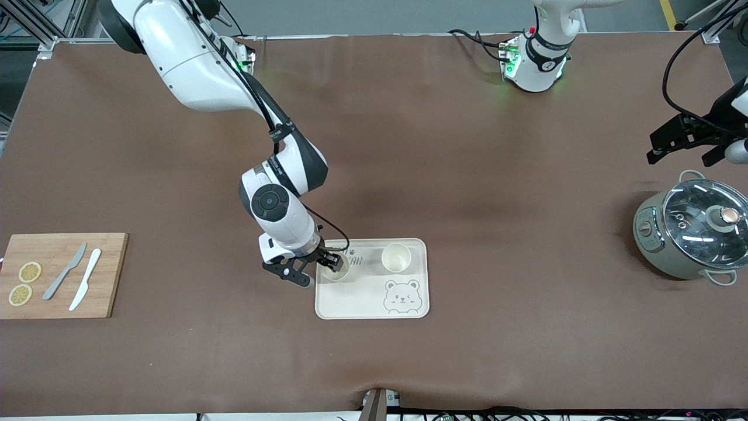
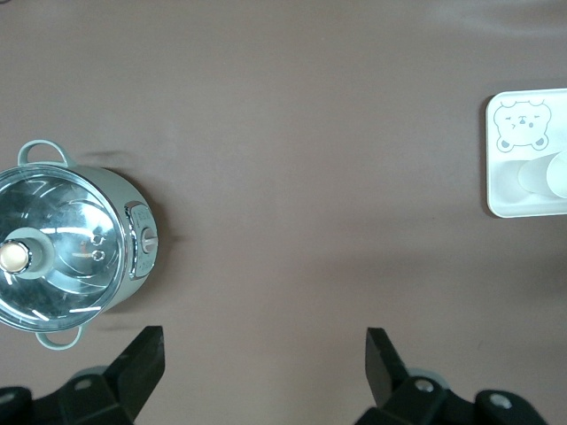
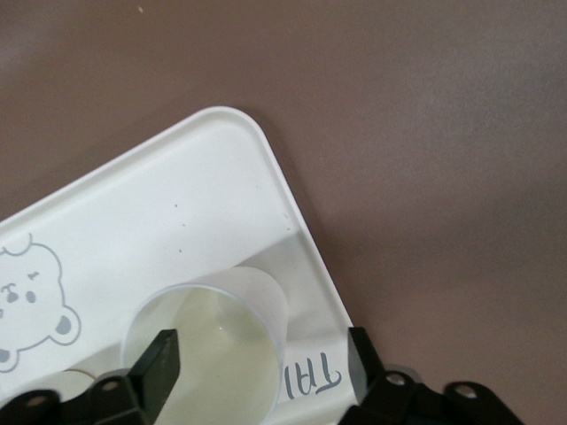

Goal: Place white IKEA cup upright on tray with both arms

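Now cup [image 3: 213, 354] between fingers [image 3: 159, 361]

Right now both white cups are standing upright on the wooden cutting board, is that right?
No. The two cups stand upright on the cream bear tray, as the front view shows. The cutting board holds lemon slices and two knives.

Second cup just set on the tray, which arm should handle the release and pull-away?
Right. The right gripper is open around the cup, which is upright on the tray. The left gripper waits open near the pot.
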Available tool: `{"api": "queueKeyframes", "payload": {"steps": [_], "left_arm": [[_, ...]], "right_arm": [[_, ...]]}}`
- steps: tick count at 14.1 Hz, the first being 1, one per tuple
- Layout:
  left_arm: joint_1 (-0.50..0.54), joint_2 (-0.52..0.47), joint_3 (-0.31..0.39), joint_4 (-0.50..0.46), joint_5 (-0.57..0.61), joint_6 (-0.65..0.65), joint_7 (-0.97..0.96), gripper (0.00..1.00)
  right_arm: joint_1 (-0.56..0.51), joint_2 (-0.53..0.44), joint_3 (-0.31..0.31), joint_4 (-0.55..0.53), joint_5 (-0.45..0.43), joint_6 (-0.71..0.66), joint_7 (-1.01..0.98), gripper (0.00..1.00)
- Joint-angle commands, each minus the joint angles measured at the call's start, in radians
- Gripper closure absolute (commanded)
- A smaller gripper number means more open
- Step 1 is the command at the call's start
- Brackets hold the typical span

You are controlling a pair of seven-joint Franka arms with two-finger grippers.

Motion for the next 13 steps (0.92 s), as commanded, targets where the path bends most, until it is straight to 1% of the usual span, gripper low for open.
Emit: {"api": "queueKeyframes", "payload": {"steps": [1,3,5,7,8,11,13], "left_arm": [[-0.008,0.015,0.000,0.029,0.015,-0.016,-0.017,0.00],[-0.011,0.015,-0.001,0.030,0.015,-0.014,-0.020,0.00],[-0.010,0.015,-0.001,0.029,0.016,-0.016,-0.020,0.00],[-0.010,0.016,-0.001,0.029,0.018,-0.016,-0.019,0.00],[-0.010,0.016,-0.001,0.029,0.018,-0.014,-0.019,0.00],[-0.011,0.015,-0.004,0.029,0.021,-0.016,-0.020,0.00],[-0.011,0.015,-0.016,0.029,0.022,-0.016,-0.020,0.00]], "right_arm": [[0.002,-0.087,-0.009,0.015,-0.019,-0.136,0.010,0.00],[-0.010,-0.167,-0.011,0.046,-0.021,-0.278,-0.017,0.00],[-0.052,-0.274,-0.009,0.047,-0.016,-0.426,-0.160,0.00],[-0.119,-0.367,-0.008,0.046,-0.015,-0.568,-0.334,0.00],[-0.156,-0.408,-0.009,0.046,-0.012,-0.619,-0.428,0.00],[-0.288,-0.514,-0.009,0.038,-0.007,-0.724,-0.701,0.00],[-0.375,-0.534,-0.005,0.046,0.010,-0.745,-0.824,0.00]]}}
